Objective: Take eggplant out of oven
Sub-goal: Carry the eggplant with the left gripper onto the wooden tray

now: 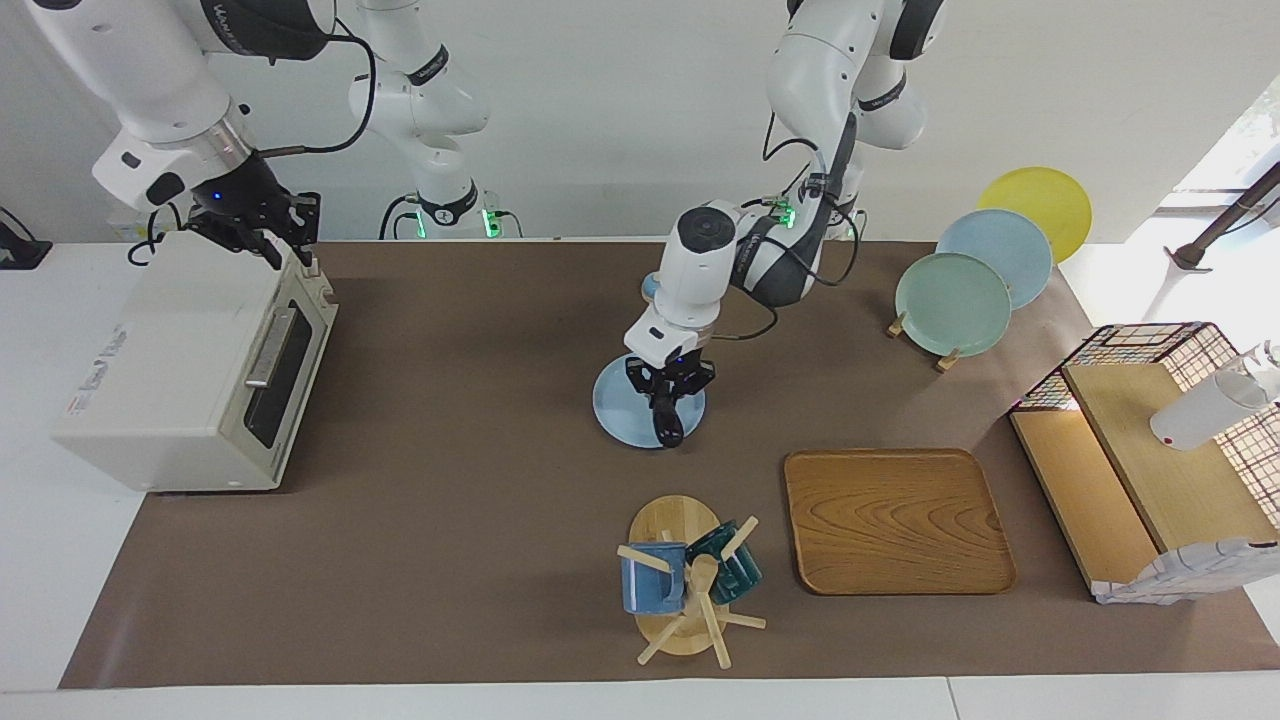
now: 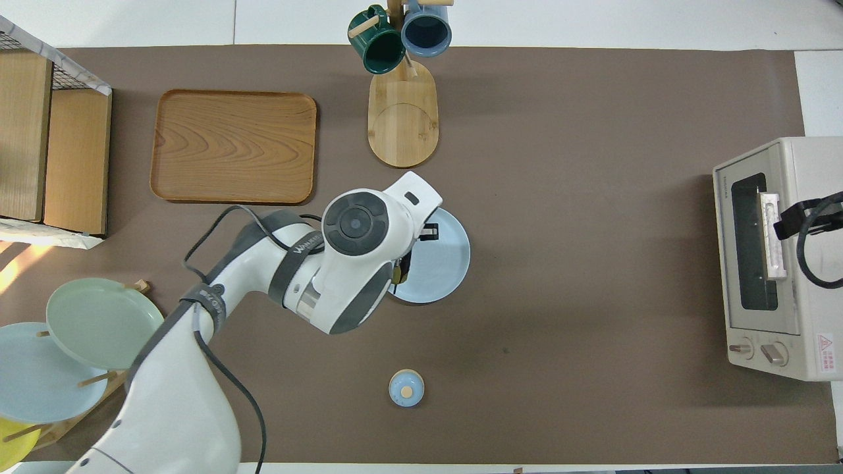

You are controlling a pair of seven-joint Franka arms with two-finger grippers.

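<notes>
The cream-white oven (image 1: 170, 370) stands at the right arm's end of the table with its dark glass door shut; it also shows in the overhead view (image 2: 807, 263). My right gripper (image 1: 262, 245) is open and empty, up in the air over the oven's top edge by the door. My left gripper (image 1: 668, 398) is shut on the dark eggplant (image 1: 668, 425), which hangs down over the edge of a light blue plate (image 1: 620, 405) in the middle of the table. In the overhead view the arm hides most of the eggplant; only its stem tip (image 2: 397, 272) shows.
A mug rack (image 1: 680, 580) and a wooden tray (image 1: 895, 520) lie farther from the robots than the plate. A stand with three plates (image 1: 952, 303) and a wooden shelf (image 1: 1150, 470) are at the left arm's end. A small blue lid (image 2: 406, 388) lies nearer to the robots.
</notes>
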